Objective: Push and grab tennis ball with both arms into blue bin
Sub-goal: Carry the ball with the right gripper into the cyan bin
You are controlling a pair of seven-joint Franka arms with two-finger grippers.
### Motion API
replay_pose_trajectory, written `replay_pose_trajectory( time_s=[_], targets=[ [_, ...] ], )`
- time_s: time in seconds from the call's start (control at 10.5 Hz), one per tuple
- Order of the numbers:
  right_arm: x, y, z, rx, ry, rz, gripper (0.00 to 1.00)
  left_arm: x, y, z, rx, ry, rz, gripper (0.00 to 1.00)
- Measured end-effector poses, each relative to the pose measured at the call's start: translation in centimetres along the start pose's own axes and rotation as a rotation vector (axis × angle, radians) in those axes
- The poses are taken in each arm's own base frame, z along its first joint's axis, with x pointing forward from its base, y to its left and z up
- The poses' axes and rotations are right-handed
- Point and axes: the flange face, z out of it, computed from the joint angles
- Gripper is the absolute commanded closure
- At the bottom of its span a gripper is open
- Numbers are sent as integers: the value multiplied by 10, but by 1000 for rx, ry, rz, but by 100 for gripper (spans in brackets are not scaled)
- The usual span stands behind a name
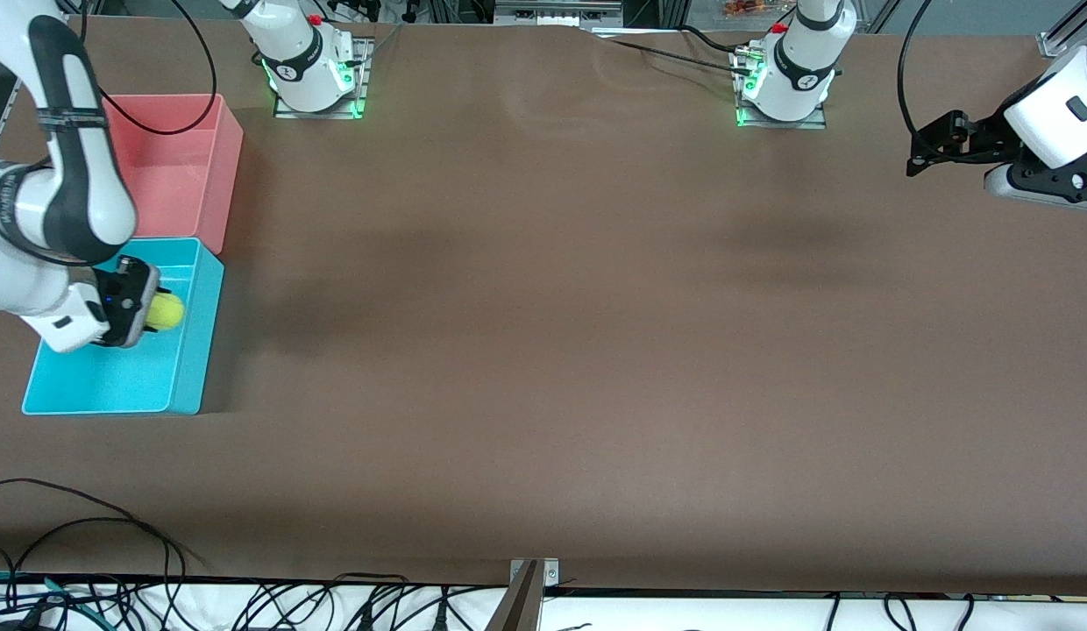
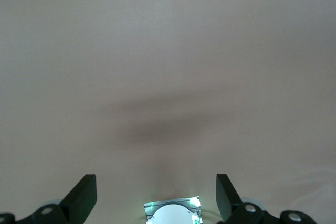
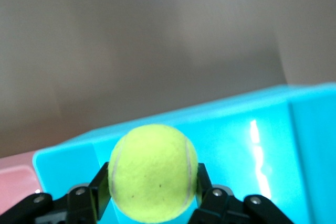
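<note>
tennis ball [image 3: 153, 172] | clamped in right tool [image 1: 162, 311] over blue bin [image 1: 188, 368] (front) | left tool [image 2: 156, 198] wide, waiting

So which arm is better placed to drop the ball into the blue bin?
Right. Its gripper already holds the ball over the blue bin; the left gripper waits open at the table's other end.

The right hand [image 1: 149, 308] hides part of the blue bin [image 1: 193, 368].

A wide brown bench [image 1: 543, 350] fills the room here, soft shadows lying across its middle. Black cables [image 1: 88, 561] tangle along its near edge, over a white strip.
</note>
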Motion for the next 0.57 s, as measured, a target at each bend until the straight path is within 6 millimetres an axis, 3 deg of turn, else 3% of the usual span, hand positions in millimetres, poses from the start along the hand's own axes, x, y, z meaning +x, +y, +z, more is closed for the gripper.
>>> replay_pose_trajectory(
  time_s=[0.29, 0.57],
  targets=[
    [-72, 2, 4, 6, 16, 70, 100, 0, 0, 0, 0, 0, 0, 0],
    [-97, 9, 46, 26, 20, 99, 100, 0, 0, -1, 0, 1, 0, 0]
  ],
)
